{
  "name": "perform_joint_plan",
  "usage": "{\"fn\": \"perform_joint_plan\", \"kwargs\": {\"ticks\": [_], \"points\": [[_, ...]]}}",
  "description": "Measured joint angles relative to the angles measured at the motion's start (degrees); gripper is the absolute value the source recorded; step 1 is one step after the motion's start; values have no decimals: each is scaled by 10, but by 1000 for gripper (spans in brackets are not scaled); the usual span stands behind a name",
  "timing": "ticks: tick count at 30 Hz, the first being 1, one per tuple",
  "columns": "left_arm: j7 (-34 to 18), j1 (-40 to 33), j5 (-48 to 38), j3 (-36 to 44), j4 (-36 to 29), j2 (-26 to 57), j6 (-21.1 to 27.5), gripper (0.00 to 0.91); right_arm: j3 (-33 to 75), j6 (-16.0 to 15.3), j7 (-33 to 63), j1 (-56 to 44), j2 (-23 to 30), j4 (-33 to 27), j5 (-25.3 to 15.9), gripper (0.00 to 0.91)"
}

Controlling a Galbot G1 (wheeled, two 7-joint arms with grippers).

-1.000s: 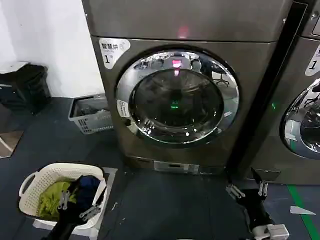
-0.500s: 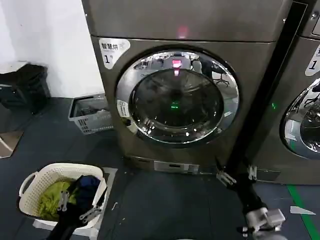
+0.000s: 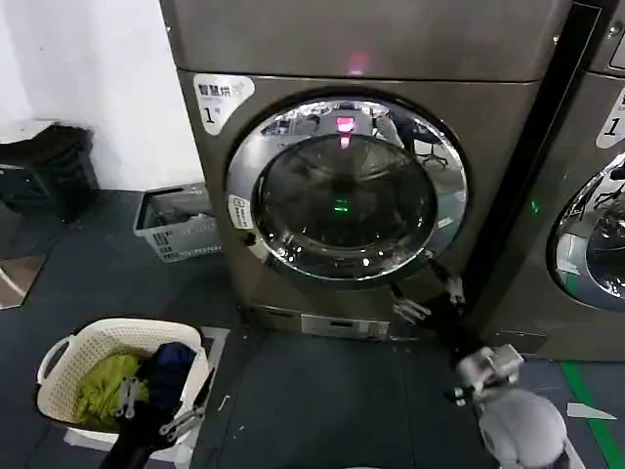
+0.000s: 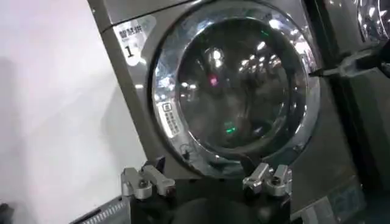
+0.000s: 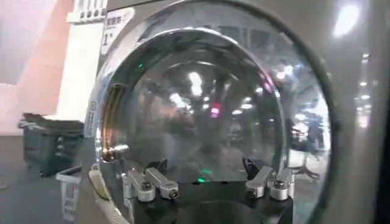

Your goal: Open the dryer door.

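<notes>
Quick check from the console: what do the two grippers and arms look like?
Both grippers, right and left, have black bodies with two silver metal fingers fixed by dark screws. The right arm is black behind the gripper, with a light grey wrist block and rounded grey casing. The left arm is black.

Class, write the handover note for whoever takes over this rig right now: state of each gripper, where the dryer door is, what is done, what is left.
Right gripper: open, empty, raised near the lower right of the large round chrome-rimmed dryer door, facing its dark glass; no contact visible yet.
Left gripper: open, empty, parked low over the white plastic laundry basket holding green and blue clothes.
Door: closed, flush against the grey dryer front.
Done: right arm brought close to the door.
Left: get a hold at the rim's right edge, pull the door open.
</notes>
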Motion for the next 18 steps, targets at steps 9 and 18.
{"fn": "perform_joint_plan", "kwargs": {"ticks": [9, 18], "points": [[0, -4, -1, -6, 0, -3, -1, 907, -65, -2, -9, 92, -2, -50, 15, 907], [0, -3, -3, -16, 0, -3, -3, 907, -130, 0, -18, 156, 6, -90, 22, 907]]}}
